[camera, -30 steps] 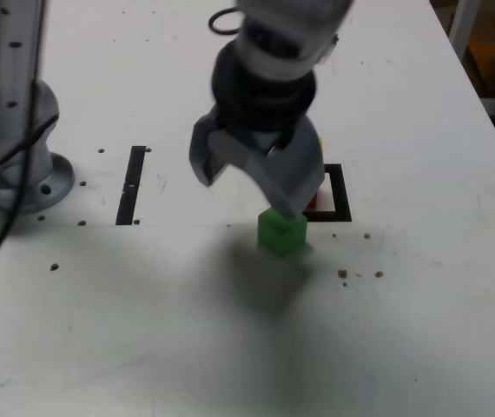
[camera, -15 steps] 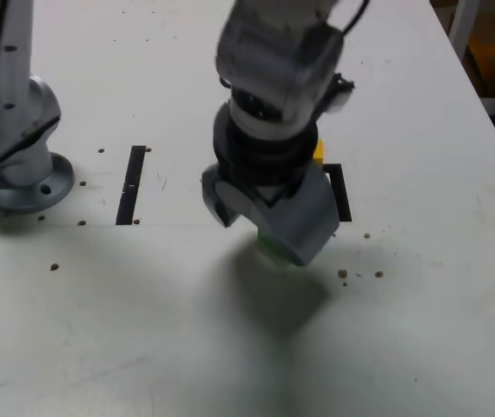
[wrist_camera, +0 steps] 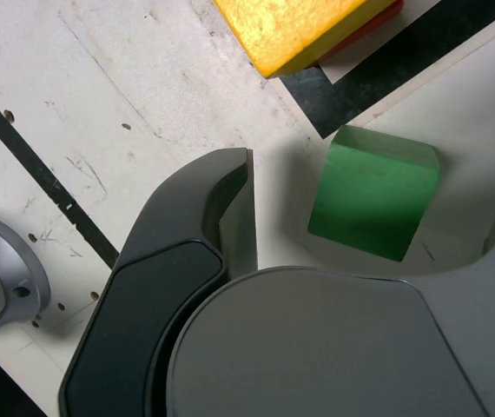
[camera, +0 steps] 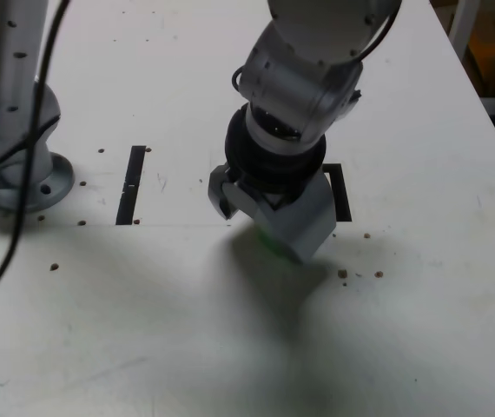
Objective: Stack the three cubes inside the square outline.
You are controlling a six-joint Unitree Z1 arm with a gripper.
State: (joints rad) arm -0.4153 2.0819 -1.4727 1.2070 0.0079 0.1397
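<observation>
With your gripper (wrist_camera: 378, 221) spread wide and low over the table (camera: 143, 330), the green cube (wrist_camera: 373, 201) sits between its jaws, apparently untouched by either. Expect a small, light, rigid block with smooth faces that could slip, so close squarely on two opposite flat sides, near mid-height, not on the corners. Just beyond it the yellow cube (wrist_camera: 293, 26) rests on the red cube (wrist_camera: 362, 36) inside the square outline (wrist_camera: 395, 65). A narrow black strip (camera: 131, 184) lies well apart.
</observation>
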